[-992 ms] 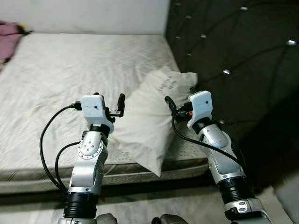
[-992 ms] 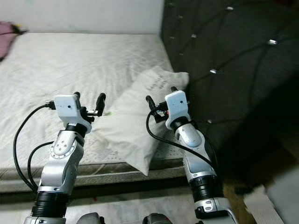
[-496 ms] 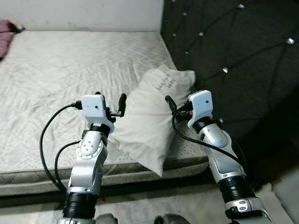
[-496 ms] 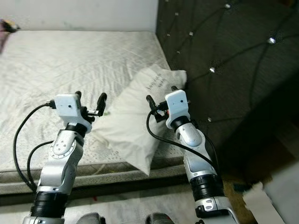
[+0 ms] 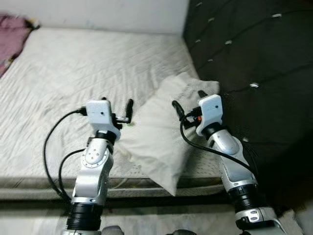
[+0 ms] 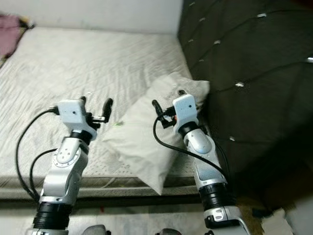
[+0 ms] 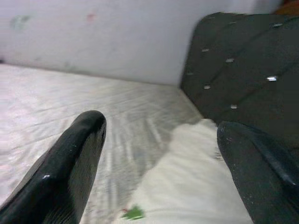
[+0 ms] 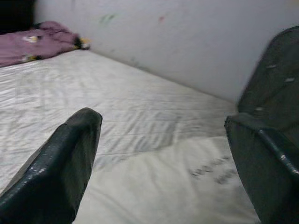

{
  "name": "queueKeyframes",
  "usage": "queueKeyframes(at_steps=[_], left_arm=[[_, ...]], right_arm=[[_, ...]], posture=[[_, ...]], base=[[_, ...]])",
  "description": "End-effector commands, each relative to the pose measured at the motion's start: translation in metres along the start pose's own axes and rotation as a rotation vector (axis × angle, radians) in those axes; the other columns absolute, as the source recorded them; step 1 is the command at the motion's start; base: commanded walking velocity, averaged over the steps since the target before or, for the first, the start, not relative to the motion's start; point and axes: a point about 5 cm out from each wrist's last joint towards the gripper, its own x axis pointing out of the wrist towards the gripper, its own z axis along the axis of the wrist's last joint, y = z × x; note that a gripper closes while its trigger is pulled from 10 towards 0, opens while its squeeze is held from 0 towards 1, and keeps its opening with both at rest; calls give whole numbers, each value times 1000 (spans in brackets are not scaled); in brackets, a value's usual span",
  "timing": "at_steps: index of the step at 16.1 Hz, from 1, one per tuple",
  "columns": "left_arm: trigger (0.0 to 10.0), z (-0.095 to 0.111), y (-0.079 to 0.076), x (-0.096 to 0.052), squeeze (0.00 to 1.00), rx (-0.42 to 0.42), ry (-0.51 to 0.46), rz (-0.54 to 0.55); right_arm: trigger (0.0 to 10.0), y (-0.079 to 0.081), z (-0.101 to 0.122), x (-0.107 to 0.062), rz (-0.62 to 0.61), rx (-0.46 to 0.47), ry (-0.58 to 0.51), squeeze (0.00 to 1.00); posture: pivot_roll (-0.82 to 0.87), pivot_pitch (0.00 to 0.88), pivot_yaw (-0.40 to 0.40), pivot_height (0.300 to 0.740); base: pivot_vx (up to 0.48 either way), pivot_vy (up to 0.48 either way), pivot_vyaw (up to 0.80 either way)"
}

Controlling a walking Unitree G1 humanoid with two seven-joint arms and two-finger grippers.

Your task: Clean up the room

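Pincers (image 5: 116, 108) (image 5: 188, 100) flank diagonal pillow (image 5: 156, 132).

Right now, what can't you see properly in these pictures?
- Pillow print: too small to read in the eye views, blurred in the right wrist view.
- Purple cloth: cut off by the left edge of the eye views.
- Pillow's near corner hangs over the mattress edge; what lies under it is hidden.
- Small green speck by the pillow: too blurred to name in the left wrist view.
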Motion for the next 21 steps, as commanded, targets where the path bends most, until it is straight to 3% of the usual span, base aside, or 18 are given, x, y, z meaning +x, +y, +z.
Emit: queueKeyframes(at_steps=[1,8,16,21], left_arm=[[10000,-1,0,-4,0,4,7,4],[10000,-2,-1,-18,0,-9,32,36],[10000,1,20,-29,0,18,62,132],[10000,2,23,-32,0,21,73,152]], right_arm=[[10000,0,0,-3,5,5,1,0],[10000,2,-7,-18,23,23,41,0],[10000,9,-10,-30,61,55,75,0],[10000,12,-9,-31,80,70,86,0]], posture=[[17,0,-45,740],[26,0,-52,740],[42,65,-55,735],[44,74,-58,690]], base=[[0,0,0],[0,0,0],[0,0,0],[0,0,0]])
